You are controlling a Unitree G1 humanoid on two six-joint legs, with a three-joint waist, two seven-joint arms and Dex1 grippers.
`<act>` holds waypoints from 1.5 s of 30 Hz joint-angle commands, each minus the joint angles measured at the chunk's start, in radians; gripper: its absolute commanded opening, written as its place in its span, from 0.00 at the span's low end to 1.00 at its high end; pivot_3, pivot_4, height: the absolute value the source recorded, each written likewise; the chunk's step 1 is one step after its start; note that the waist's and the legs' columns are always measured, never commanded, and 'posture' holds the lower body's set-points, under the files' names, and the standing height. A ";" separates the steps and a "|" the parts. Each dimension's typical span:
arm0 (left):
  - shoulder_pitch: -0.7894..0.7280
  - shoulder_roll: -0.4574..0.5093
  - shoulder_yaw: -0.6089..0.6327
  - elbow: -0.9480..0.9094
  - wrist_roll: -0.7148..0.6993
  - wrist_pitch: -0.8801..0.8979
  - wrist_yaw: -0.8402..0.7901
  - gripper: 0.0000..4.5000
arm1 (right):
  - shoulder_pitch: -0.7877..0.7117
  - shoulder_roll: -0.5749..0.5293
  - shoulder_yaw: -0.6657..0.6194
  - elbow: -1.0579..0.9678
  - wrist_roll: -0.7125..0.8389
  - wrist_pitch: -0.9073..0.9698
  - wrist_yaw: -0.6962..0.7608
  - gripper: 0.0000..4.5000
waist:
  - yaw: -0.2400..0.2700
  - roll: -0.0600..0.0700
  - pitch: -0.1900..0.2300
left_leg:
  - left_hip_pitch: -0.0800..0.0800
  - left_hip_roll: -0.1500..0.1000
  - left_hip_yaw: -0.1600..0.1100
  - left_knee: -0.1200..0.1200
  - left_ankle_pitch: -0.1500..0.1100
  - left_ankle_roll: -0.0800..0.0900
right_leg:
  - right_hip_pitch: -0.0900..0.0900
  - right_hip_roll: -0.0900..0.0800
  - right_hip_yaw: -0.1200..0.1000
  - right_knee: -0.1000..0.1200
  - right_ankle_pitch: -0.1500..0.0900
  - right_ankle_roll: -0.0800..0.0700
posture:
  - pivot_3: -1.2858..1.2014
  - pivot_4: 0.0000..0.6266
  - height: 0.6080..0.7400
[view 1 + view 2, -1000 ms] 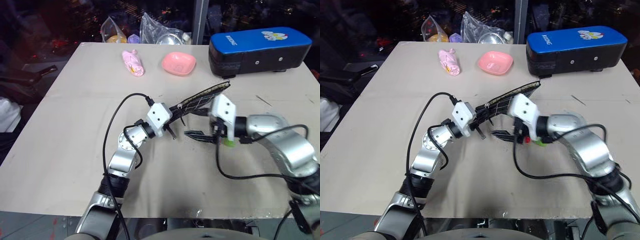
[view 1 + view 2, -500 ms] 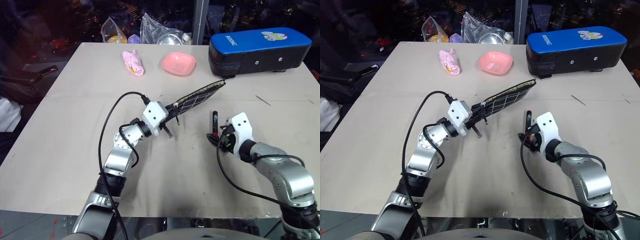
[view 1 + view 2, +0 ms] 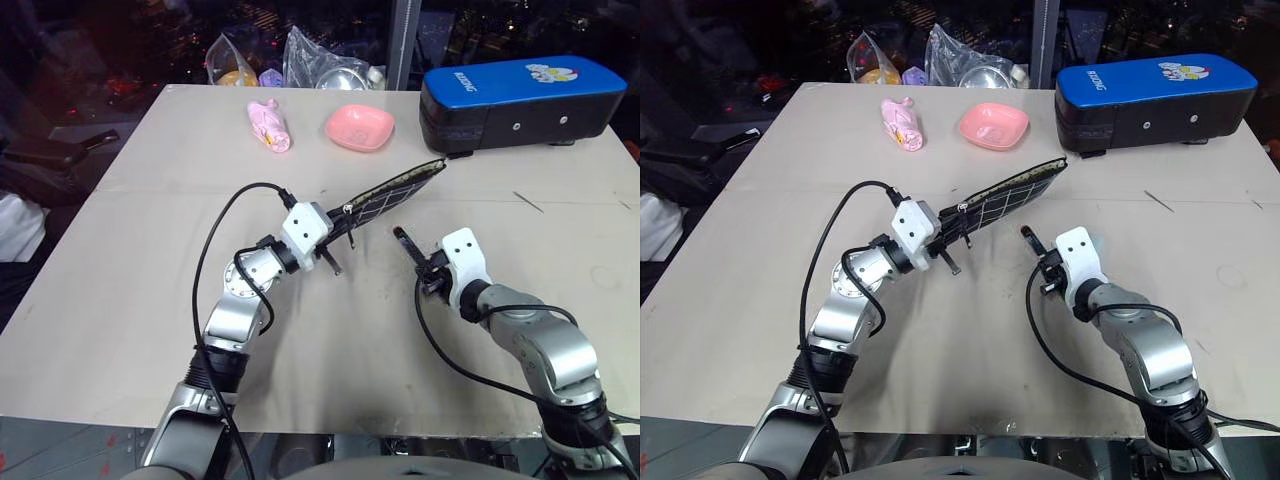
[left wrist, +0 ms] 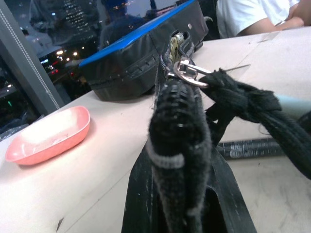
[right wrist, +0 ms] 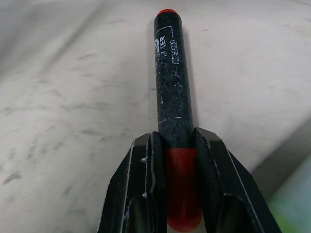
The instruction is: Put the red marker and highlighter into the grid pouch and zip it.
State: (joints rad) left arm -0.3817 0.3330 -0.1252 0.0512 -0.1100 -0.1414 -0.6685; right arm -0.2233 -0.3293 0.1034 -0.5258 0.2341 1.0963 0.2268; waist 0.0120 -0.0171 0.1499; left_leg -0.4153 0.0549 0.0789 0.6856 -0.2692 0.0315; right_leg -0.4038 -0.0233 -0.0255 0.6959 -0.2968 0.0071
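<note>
The left gripper (image 3: pixel 340 232) is clamping shut on one end of the grid pouch (image 3: pixel 393 195), which is hanging clear of the table (image 3: pixel 130 290) and slanting up and away toward the big blue-and-black case (image 3: pixel 520 98) at the far right edge; what is sitting inside the pouch cannot be told. Behind it, the pink dish (image 3: pixel 358 127) is lying empty beside a pink wrapped bundle (image 3: pixel 267 125). The left wrist view is looking along the pouch's zipper edge to its metal pull ring (image 4: pixel 187 70), with a person's white sleeve (image 4: pixel 248 14) showing past the case. Further right, the right gripper (image 3: pixel 425 272) is pinching the red marker (image 5: pixel 173 121) where black meets red, the black half jutting ahead just over the tabletop, apart from the pouch.
</note>
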 commanded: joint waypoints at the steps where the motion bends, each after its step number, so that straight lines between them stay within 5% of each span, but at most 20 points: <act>1: -0.002 0.010 0.022 -0.042 -0.011 -0.012 0.005 0.00 | -0.041 -0.027 -0.085 -0.069 0.021 0.045 0.008 0.06 | 0.000 0.000 0.000 | 0.000 0.000 0.000 0.000 0.000 0.000 | 0.000 0.000 0.000 0.000 0.000 0.000 | 0.52 0.24 0.82; 7: -0.005 0.022 0.028 -0.032 -0.017 -0.015 -0.001 0.00 | -0.159 -0.145 -0.221 -0.131 0.127 0.160 0.112 0.06 | -0.002 0.001 0.000 | 0.000 0.000 0.000 0.000 0.000 0.000 | 0.000 0.000 0.000 0.000 0.000 0.000 | 0.52 0.24 0.82; 12: -0.007 0.021 0.020 -0.018 -0.011 -0.028 -0.007 0.00 | -0.160 -0.179 -0.202 -0.137 0.149 0.125 0.148 0.06 | -0.002 0.001 0.000 | 0.000 0.000 -0.002 -0.001 0.000 0.000 | 0.000 0.001 0.000 0.000 0.000 0.000 | 0.52 0.24 0.82; 22: -0.024 0.056 0.006 0.006 0.006 -0.065 -0.038 0.00 | -0.180 -0.751 -0.160 -0.087 0.021 -0.306 0.499 0.06 | -0.001 0.001 0.002 | 0.000 -0.001 -0.002 0.000 -0.002 0.005 | 0.000 0.000 -0.001 -0.001 0.000 0.000 | 0.52 0.24 0.82; 31: -0.035 0.055 -0.015 0.020 0.028 -0.099 -0.054 0.00 | -0.372 -0.740 0.082 0.055 -0.151 -0.545 0.604 0.06 | -0.018 0.001 0.002 | 0.000 0.001 0.000 0.000 0.000 0.000 | 0.000 0.001 0.001 0.000 0.000 0.000 | 0.52 0.24 0.82; 45: -0.060 0.089 -0.073 0.015 0.061 -0.166 -0.132 0.00 | -0.518 -0.666 0.256 0.243 -0.400 -0.922 0.771 0.06 | -0.017 0.002 0.002 | 0.001 0.001 0.001 0.001 0.000 0.000 | 0.000 0.000 0.001 0.000 0.000 0.000 | 0.52 0.24 0.82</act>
State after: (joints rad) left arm -0.4236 0.4209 -0.1980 0.0902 -0.0423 -0.2756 -0.7888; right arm -0.7089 -1.0006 0.3679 -0.2841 -0.1395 0.2267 0.9850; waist -0.0052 -0.0155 0.1519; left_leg -0.4147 0.0555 0.0799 0.6867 -0.2690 0.0316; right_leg -0.4040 -0.0235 -0.0251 0.6962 -0.2968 0.0069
